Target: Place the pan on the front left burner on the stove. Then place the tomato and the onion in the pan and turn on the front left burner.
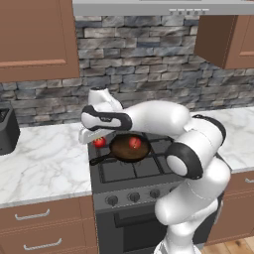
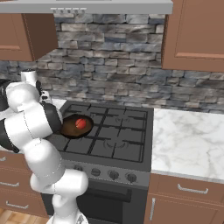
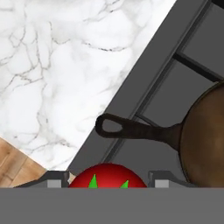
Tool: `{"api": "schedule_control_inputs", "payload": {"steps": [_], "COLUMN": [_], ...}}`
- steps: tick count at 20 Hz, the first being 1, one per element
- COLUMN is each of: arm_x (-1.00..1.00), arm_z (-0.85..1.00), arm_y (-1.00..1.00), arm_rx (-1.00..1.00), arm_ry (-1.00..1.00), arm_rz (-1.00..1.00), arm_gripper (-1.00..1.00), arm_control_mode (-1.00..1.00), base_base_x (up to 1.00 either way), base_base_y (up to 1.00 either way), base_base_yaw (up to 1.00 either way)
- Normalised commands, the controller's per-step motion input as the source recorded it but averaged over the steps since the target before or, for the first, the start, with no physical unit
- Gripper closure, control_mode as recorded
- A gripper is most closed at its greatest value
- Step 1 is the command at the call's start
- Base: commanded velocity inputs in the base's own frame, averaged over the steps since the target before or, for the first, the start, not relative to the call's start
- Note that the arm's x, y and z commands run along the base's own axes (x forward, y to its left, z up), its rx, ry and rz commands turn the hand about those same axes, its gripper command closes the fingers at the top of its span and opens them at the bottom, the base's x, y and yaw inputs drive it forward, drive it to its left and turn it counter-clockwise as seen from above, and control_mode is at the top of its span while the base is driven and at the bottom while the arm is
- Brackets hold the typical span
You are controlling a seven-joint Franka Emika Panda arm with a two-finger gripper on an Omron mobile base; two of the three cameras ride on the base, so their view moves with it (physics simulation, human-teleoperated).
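Now, with the stove (image 1: pixel 134 171) carrying the pan (image 1: pixel 130 148) on its front left burner and the onion (image 1: pixel 134 143) already inside, I carry the hand (image 1: pixel 99 140), half-closed around the tomato (image 1: pixel 99 142), sideways over the rim, low before letting go.

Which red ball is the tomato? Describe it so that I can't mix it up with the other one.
On the stove, find the dark pan over its left side. The onion, a dull orange-red ball with no green, lies inside it. The tomato hangs between the gripper fingers, left of the pan above its handle: glossy bright red, with a green stem cap.
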Motion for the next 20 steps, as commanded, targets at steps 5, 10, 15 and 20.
{"api": "schedule_control_inputs", "payload": {"steps": [5, 10, 15, 20], "arm_x": [0.04, 0.09, 0.15, 0.23], "arm_z": [0.11, 0.08, 0.00, 0.00], "arm_y": [-0.34, -0.29, -0.28, -0.25], "arm_rx": [0.00, 0.00, -0.02, -0.01], "arm_ry": [0.00, 0.00, 0.00, 0.00], "arm_rz": [-0.02, -0.01, -0.01, -0.01], "arm_gripper": [1.00, 1.00, 1.00, 1.00], "arm_control_mode": [-1.00, -1.00, -1.00, -1.00], "base_base_x": [0.00, 0.00, 0.00, 0.00], "base_base_y": [0.00, 0.00, 0.00, 0.00], "base_base_yaw": [0.00, 0.00, 0.00, 0.00]}}
